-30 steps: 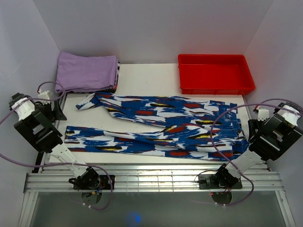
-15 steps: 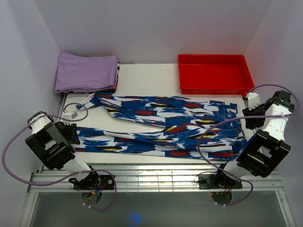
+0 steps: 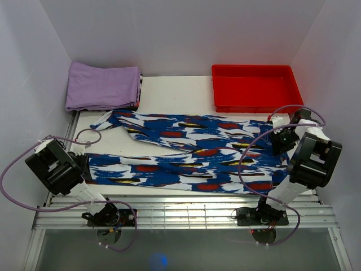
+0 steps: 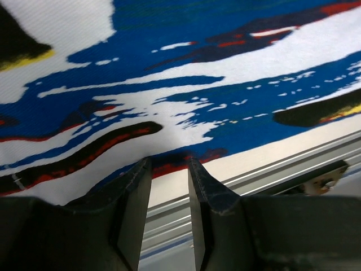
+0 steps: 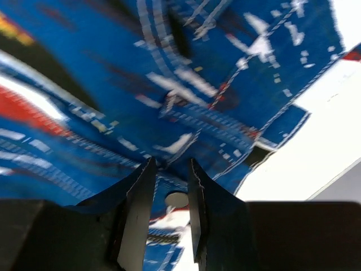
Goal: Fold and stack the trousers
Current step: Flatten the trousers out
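Note:
The trousers (image 3: 192,158), printed in blue, white, red and black, lie flat across the table with the legs pointing left and the waist at the right. My left gripper (image 3: 84,164) is at the left end of the near leg. In the left wrist view its jaws (image 4: 168,166) stand a little apart, with the tips at the hem edge of the trousers (image 4: 186,84) and bare table between them. My right gripper (image 3: 280,138) is at the waistband. In the right wrist view it (image 5: 171,166) is open over the trousers (image 5: 113,84), with a white button (image 5: 176,199) between the jaws.
A folded lilac-purple cloth (image 3: 102,86) lies at the back left. A red tray (image 3: 256,105) stands at the back right. A metal rail (image 3: 180,209) runs along the near edge of the table. White walls enclose both sides and the back.
Both arms have swung in from the sides and come down onto the trousers, the left to the near leg's hem, the right to the waistband.

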Action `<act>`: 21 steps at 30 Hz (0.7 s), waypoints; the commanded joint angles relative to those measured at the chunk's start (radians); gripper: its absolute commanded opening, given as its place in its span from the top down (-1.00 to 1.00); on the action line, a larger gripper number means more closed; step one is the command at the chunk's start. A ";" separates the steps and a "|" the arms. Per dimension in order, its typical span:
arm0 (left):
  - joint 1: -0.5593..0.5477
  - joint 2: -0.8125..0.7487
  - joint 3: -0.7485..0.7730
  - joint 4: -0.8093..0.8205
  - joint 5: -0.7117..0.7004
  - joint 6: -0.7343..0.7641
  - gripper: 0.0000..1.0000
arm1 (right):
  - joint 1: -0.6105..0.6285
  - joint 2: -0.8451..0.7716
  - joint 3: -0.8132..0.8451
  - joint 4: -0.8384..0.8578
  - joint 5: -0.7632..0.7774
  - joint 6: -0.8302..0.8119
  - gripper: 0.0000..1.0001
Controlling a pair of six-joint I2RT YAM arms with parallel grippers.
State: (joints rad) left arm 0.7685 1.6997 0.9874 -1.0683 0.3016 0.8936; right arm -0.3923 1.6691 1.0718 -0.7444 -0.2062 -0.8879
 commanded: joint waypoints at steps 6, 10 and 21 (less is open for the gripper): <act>0.041 0.034 0.129 0.041 -0.197 0.179 0.02 | -0.003 0.038 0.025 0.122 0.047 0.063 0.32; 0.035 -0.040 0.213 -0.178 0.028 0.335 -0.29 | -0.002 -0.067 -0.053 0.033 -0.038 -0.100 0.35; -0.093 0.084 0.593 0.070 0.575 -0.088 -0.88 | 0.007 -0.083 0.186 -0.108 -0.209 -0.102 0.13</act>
State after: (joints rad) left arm 0.7116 1.6810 1.4738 -1.1107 0.6785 0.9565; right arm -0.3912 1.5532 1.1370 -0.8139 -0.3164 -1.0397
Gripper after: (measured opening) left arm 0.932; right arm 0.428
